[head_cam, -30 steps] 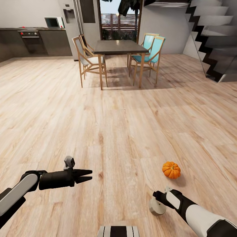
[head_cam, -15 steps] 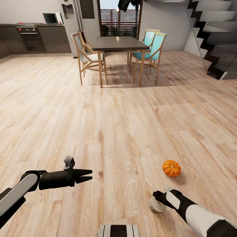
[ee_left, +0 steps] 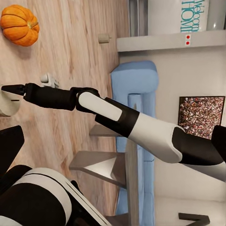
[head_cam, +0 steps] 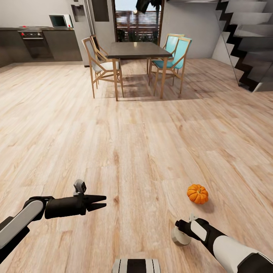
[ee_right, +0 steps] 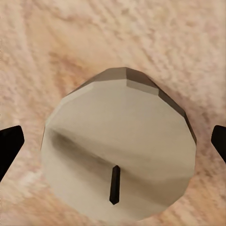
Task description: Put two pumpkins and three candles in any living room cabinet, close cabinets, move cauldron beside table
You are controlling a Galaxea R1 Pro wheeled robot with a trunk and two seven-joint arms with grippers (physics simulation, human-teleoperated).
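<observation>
— Where's the pumpkin (head_cam: 197, 194)?
— Lower right of the head view, on the wood floor (head_cam: 136, 144), just beyond the right gripper (head_cam: 178, 230).
— That gripper's state?
— Spread wide over a pale candle (ee_right: 120, 150), fingertips either side, not touching.
— And the left gripper (head_cam: 101, 201)?
— Lower left, fingers wide apart, holding nothing.

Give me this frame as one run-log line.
right gripper: open, straddling candle on floor | left gripper: open, idle | pumpkin: on floor beside candle
</observation>
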